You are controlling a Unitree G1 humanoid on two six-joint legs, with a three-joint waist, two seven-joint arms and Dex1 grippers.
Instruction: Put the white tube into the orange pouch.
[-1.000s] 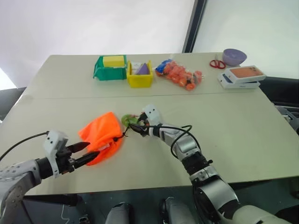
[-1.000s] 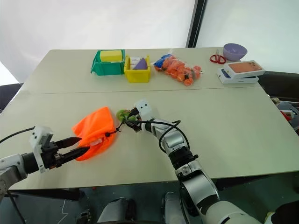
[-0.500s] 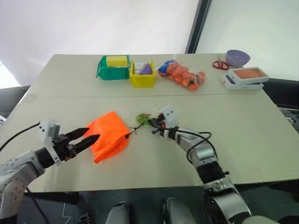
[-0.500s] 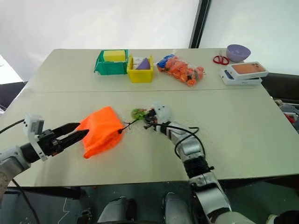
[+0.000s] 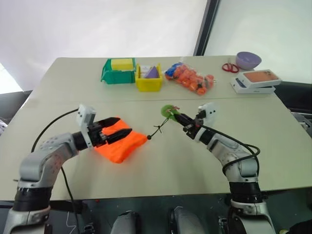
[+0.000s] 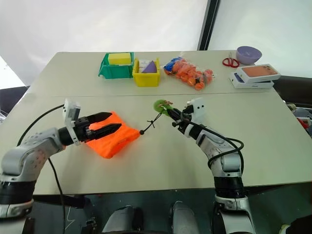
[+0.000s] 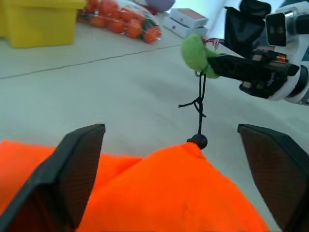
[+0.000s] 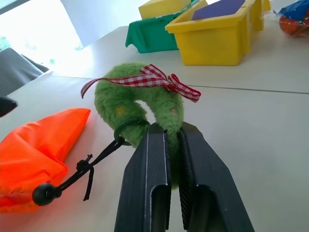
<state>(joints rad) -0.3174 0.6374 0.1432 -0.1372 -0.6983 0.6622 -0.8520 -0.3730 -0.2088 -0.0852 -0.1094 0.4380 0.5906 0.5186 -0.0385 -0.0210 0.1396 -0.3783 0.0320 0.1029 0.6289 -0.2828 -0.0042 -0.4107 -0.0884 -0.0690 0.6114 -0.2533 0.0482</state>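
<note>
The orange pouch (image 5: 119,141) lies flat on the table, left of centre. Its black cord (image 5: 157,129) runs up and to the right to a fuzzy green tag (image 5: 168,111) with a red checked ribbon. My right gripper (image 5: 175,116) is shut on that tag (image 8: 140,99) and holds it above the table. My left gripper (image 5: 121,127) is open, its fingers spread over the pouch's left end (image 7: 159,193). The white tube is hidden.
Along the far edge stand a green bin (image 5: 117,70), a yellow bin (image 5: 148,77), a clear bag of orange balls (image 5: 190,78), a white flat box with an orange top (image 5: 256,80), red scissors (image 5: 227,67) and a purple bowl (image 5: 248,59).
My right gripper closed on the green tag and carried it right and up, drawing the cord out. My left gripper moved in over the pouch and opened wider.
</note>
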